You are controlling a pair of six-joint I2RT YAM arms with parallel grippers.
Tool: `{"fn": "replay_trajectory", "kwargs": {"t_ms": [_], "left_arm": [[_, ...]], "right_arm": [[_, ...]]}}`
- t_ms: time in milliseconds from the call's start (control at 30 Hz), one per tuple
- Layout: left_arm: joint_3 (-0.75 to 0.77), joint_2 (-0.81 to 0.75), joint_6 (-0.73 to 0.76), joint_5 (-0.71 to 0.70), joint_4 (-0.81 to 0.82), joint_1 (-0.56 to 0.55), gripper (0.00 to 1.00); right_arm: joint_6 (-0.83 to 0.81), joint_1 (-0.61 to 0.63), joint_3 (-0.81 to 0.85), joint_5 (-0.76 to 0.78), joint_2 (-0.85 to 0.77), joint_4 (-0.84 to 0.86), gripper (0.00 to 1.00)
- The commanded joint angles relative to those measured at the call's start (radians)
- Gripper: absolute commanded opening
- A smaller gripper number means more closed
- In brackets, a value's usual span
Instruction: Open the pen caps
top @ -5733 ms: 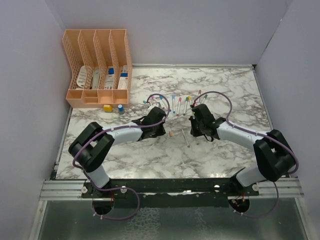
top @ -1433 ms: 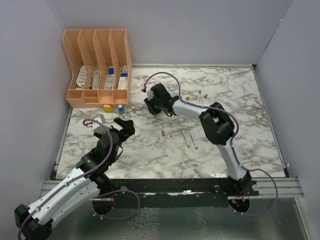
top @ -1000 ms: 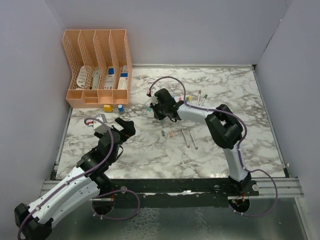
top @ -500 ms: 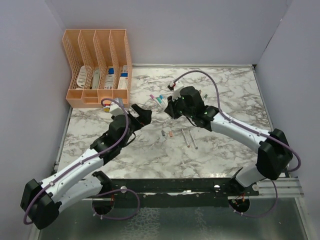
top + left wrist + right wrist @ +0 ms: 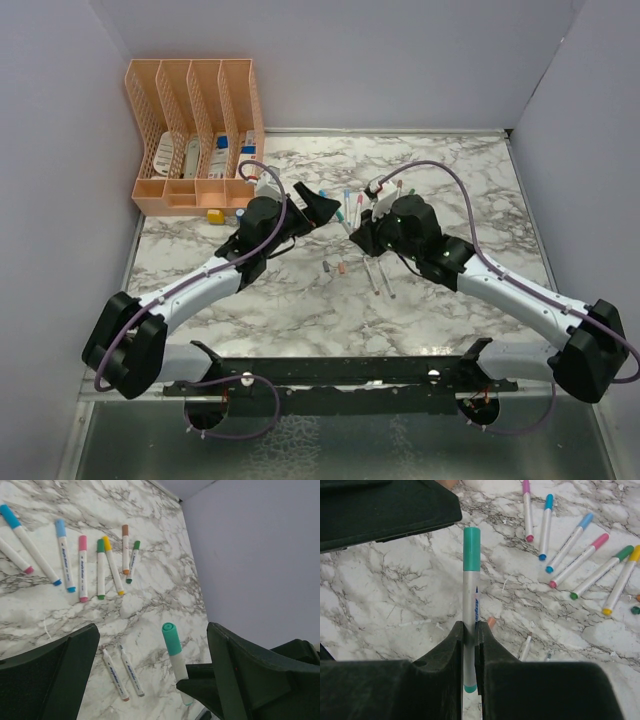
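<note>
Progress looks early to me: 2 thin grey-white uncapped pens [image 5: 116,676] lie at the lower centre of the left wrist view, while at least 7 capped pens [image 5: 82,567] wait across its upper left. My right gripper [image 5: 470,630] is clamped on a grey-white marker pen [image 5: 470,592], teal plastic cap [image 5: 471,547] up, mid-frame. The left gripper [image 5: 152,630] gapes wide and empty near that cap, not yet on it.

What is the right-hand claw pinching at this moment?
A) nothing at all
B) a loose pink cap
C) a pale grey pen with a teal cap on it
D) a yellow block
C: the right gripper is shut on the thin pale grey pen with a teal plastic cap, the cap in place.
</note>
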Motion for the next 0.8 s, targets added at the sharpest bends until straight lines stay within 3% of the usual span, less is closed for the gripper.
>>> {"fn": "replay_trajectory", "kwargs": {"t_ms": [0,767], "left_arm": [[0.042,0.077,-0.052,0.165,0.144,0.002,0.90],[0.027,0.178,-0.103,0.270,0.237,-0.008,0.67]], "right_arm": [[0.013,0.003,-0.039,0.029,-0.047,0.013,0.01],[0.015,0.003,-0.040,0.016,-0.023,0.059,0.01]]}}
